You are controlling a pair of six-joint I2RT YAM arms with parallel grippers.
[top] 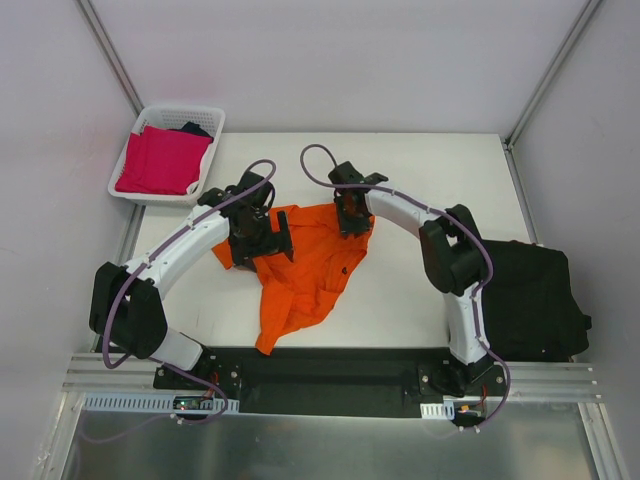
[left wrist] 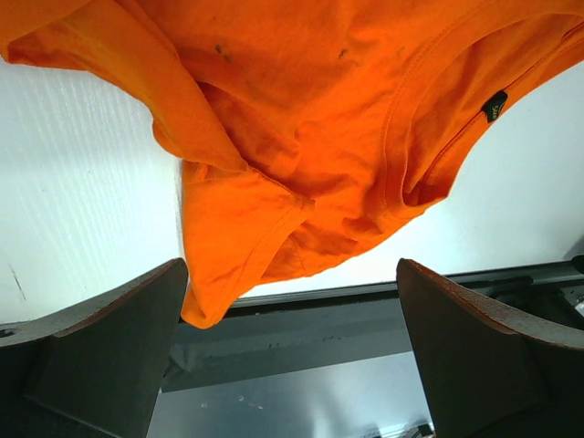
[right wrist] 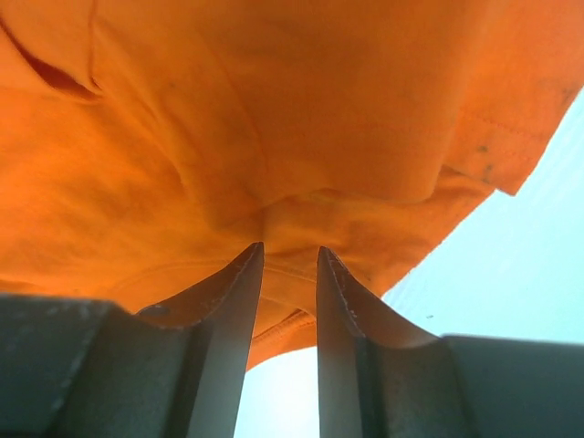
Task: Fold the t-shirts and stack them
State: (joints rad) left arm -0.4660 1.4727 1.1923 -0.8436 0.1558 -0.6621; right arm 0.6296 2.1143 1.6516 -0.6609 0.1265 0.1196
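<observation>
Top external: one orange t-shirt (top: pixel 305 280), one basket (top: pixel 185 109)

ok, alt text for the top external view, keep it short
A crumpled orange t-shirt lies in the middle of the table, the left gripper over its left part and the right gripper at its top right edge. Black t-shirts lie at its right edge; a white basket holding a magenta t-shirt sits at the far left corner.
</observation>
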